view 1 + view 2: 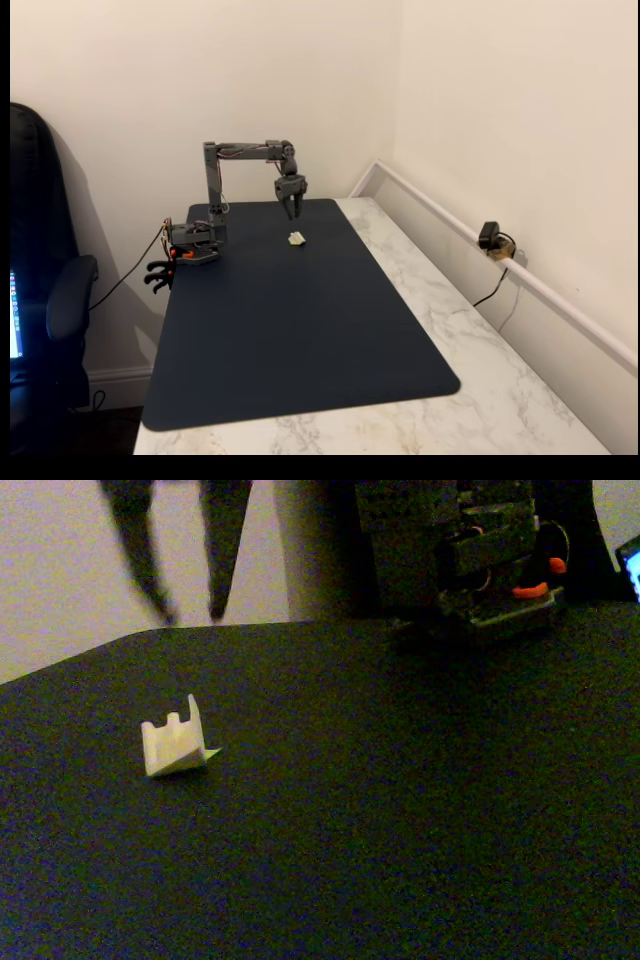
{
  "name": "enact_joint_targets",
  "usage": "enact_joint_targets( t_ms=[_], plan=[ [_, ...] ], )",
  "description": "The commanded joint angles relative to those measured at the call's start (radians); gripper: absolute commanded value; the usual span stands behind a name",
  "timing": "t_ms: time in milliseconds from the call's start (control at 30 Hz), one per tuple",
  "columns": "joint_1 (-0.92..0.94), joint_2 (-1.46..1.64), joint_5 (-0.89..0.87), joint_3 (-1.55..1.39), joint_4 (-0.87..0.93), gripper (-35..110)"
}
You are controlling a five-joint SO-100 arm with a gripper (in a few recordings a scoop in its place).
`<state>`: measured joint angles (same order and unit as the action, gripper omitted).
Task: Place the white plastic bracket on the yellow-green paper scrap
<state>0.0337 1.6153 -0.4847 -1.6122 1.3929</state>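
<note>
Grey SO-100 arm (232,160) clamped at the far left edge of a dark navy mat (300,330), which lies on a white marbled table (470,340) set into a room corner. The arm's upper link runs level to the right, and the wrist turns straight down, so that the gripper (292,214) hangs above the far part of the mat without touching it. In both fixed views the two fingers stand apart with nothing between them; seen from the low view, the gripper (188,612) shows as two dark tapering points against the pale wall, clear of the mat surface. The white plastic bracket (297,238) rests on the mat just in front of and slightly right of the fingertips in the high view, separate from them. In the low view the white plastic bracket (172,742) stands with notched prongs upward and a sloped face toward the camera, below and roughly in line with the fingers. A thin pale sliver, the yellow-green paper scrap (211,752), juts out at the bracket's lower right edge, touching it; whether the bracket lies over it cannot be told. The arm's base (495,605), with orange parts, sits at the mat's far edge. A small black device (489,237) with a cable sits on the white wall ledge at right
</note>
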Motion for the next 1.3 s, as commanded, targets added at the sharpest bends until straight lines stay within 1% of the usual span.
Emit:
enact_joint_targets(
  t_ms=[0, 33, 100, 200, 400, 600, 667, 933, 1067, 1267],
  plan=[
    [-0.048, 0.129, -0.037, 0.005, 0.02, 0],
    [-0.058, 0.135, -0.017, 0.002, 0.041, 0],
    [-0.043, 0.189, -0.035, -0.052, 0.067, 0],
    [-0.035, 0.333, -0.017, -0.155, 0.034, 0],
    [-0.054, 0.726, 0.161, -0.499, -0.262, 0],
    [-0.084, 0.996, 0.29, -0.759, -0.388, 0],
    [-0.103, 1.066, 0.36, -0.836, -0.434, 0],
    [-0.17, 1.333, 0.489, -1.101, -0.46, 0],
    [-0.178, 1.466, 0.466, -1.186, -0.408, 0],
    [-0.181, 1.6, 0.492, -1.318, -0.443, 0]
  ],
)
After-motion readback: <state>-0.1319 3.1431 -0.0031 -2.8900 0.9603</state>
